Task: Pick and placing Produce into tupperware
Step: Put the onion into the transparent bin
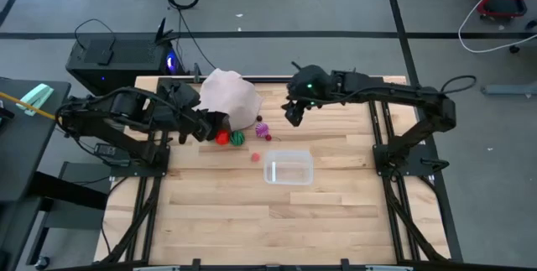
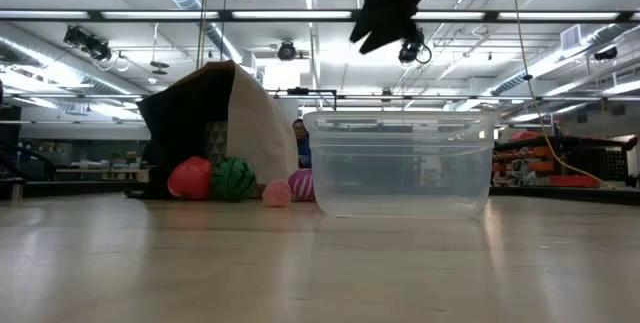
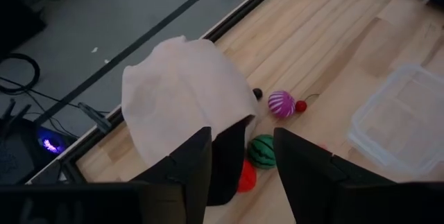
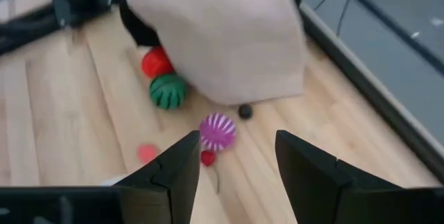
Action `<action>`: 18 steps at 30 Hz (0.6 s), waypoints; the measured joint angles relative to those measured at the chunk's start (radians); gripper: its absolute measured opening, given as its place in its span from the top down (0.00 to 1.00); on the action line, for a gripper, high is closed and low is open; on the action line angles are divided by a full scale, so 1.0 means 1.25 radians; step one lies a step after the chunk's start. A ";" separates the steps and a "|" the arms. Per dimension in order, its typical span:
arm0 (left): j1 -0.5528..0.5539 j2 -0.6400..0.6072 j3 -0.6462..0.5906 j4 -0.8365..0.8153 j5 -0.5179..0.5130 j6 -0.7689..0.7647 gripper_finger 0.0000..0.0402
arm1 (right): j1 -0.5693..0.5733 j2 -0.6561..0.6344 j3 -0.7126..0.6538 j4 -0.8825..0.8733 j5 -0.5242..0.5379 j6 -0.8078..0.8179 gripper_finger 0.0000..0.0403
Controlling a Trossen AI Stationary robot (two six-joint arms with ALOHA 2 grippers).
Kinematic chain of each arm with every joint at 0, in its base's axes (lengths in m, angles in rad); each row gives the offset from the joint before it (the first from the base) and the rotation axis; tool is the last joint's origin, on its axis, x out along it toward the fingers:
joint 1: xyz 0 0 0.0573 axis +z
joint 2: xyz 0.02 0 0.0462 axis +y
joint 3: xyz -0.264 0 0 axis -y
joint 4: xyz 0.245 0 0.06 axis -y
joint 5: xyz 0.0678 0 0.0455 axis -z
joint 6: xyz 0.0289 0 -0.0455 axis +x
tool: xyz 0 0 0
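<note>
The produce lies on the wooden table beside a pale bag (image 1: 228, 96): a red piece (image 1: 221, 138), a green striped one (image 1: 237, 138), a spiky magenta ball (image 1: 263, 130), a small red one (image 4: 207, 157), a tiny dark one (image 4: 245, 112) and a pink one (image 1: 255, 157). The clear tupperware (image 1: 289, 169) stands nearer, with nothing in it. My left gripper (image 3: 243, 168) is part open, over the bag. My right gripper (image 4: 236, 168) is part open and hangs high above the magenta ball (image 4: 218, 131). My left gripper stands with its fingers (image 3: 191, 161) over the bag, slanting down from the table's left. I cannot tell whether a finger touches the bag.
The bag rests on the table near the far edge, its mouth toward the left arm, with the red (image 2: 190, 178) and green (image 2: 232, 178) pieces just outside it. Bare wood lies in front of the tupperware (image 2: 405, 163). A black box (image 1: 117, 57) stands beyond the far left corner.
</note>
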 joint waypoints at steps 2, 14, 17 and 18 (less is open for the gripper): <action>-0.001 -0.001 0.000 -0.002 0.000 -0.008 0.60 | 0.002 0.028 0.000 0.007 -0.020 -0.001 0.52; -0.001 -0.001 0.000 -0.073 -0.022 -0.071 0.60 | 0.013 0.174 0.000 0.081 -0.117 -0.023 0.51; -0.001 -0.001 0.000 -0.077 -0.032 -0.070 0.60 | 0.013 0.193 0.000 0.146 -0.133 -0.054 0.49; -0.001 -0.001 0.000 -0.079 -0.034 -0.069 0.60 | 0.013 0.198 0.000 0.172 -0.143 -0.058 0.48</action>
